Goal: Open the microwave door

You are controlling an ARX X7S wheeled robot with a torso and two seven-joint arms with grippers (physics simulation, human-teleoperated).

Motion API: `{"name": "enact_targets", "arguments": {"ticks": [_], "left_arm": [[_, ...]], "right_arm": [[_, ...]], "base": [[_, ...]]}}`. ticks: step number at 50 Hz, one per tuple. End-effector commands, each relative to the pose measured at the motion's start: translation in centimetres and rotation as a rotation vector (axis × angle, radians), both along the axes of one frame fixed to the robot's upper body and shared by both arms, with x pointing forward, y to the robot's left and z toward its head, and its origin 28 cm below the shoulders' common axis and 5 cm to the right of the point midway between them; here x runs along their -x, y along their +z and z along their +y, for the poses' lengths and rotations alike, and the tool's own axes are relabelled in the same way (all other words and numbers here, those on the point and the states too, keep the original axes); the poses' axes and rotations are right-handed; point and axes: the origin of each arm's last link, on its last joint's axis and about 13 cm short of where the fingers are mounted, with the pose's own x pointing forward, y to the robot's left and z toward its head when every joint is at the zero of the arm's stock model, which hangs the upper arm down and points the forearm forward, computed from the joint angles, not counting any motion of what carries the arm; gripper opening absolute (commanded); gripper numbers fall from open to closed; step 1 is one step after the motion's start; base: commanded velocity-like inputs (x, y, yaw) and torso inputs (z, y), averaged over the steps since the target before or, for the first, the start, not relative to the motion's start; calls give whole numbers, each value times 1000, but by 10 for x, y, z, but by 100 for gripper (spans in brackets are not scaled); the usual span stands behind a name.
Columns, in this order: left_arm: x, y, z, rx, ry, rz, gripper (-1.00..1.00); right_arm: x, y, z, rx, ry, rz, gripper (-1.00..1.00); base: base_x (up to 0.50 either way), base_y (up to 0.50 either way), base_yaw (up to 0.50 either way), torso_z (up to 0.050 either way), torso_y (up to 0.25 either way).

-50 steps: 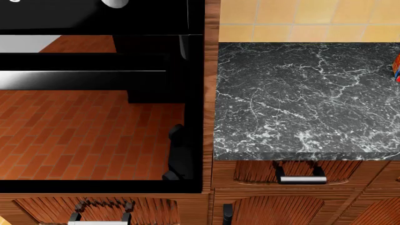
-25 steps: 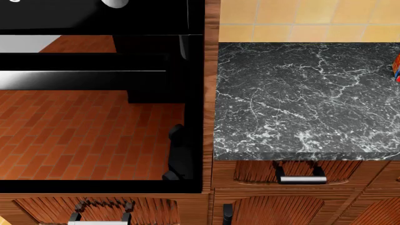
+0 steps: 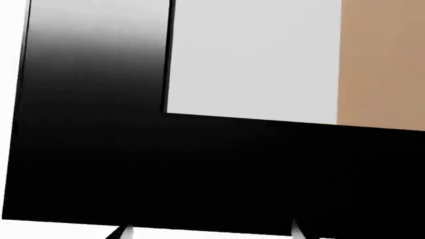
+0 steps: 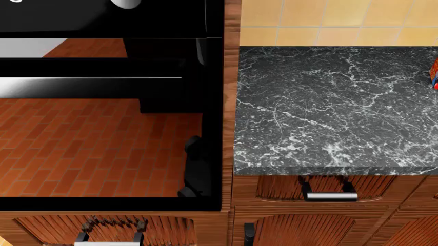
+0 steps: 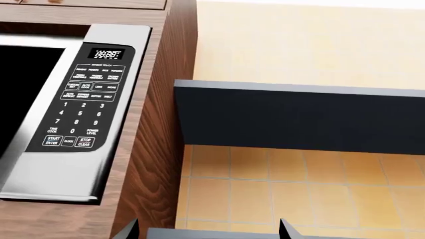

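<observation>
**Both grippers spread and empty as microwave door sits shut**

The microwave door (image 5: 23, 94) shows only in the right wrist view, as a dark glass pane at the picture's edge. It lies flush beside a silver keypad panel (image 5: 83, 99) in a brown wood cabinet (image 5: 156, 129), and it appears closed. The right gripper (image 5: 208, 230) hangs with its two fingertips (image 5: 129, 230) well apart and nothing between them. It faces a yellow tiled wall (image 5: 279, 194) and a dark grey slab (image 5: 299, 117) beside the cabinet, clear of the door.

The left gripper (image 3: 210, 233) likewise has its fingertips (image 3: 123, 232) splayed and grips nothing. It is close to a glossy black panel (image 3: 86, 164) that fills most of the left wrist view and frames a pale grey and tan area (what appliance this belongs to cannot be told).

From the head camera neither arm is visible. A glossy black oven front (image 4: 110, 128) with a long silver bar (image 4: 89, 87) mirrors a red brick floor. To its right lies a dark marbled countertop (image 4: 335, 107) backed by yellow tiles. A small red object (image 4: 434, 74) peeks in at the counter's far right edge. Below are ribbed wooden drawer fronts with metal handles (image 4: 330, 195).
</observation>
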Motion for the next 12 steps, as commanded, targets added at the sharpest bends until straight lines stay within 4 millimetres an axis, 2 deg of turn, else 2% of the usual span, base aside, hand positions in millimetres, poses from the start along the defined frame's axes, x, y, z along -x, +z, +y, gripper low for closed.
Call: {"name": "enact_targets", "arguments": {"ticks": [1,12], "left_arm": [[46,-16,2,27,123,19,100],[98,-44,4,51,252,-6,100]], "right_arm": [[-1,0,1,-2,8,0,100],[-2,1,4,-1,24,-5,100]], "base": [[0,0,0,0,0],[0,0,0,0,0]]}}
